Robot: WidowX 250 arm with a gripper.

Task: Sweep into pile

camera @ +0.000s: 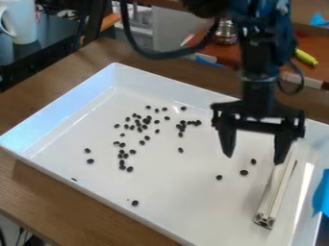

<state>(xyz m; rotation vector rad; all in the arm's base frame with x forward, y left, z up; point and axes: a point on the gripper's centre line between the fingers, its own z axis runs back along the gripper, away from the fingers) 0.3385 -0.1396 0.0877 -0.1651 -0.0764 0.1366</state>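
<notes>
The white tray sat on the wooden worktop, dark beans scattered across its floor, thickest around its middle. The tool hung over the tray's right part, spread wide, and a pale bar lay inside the tray near its right wall.

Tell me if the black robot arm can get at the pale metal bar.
Probably yes: the open black tool hangs by the far end of the pale metal bar; nothing visible blocks it.
</notes>
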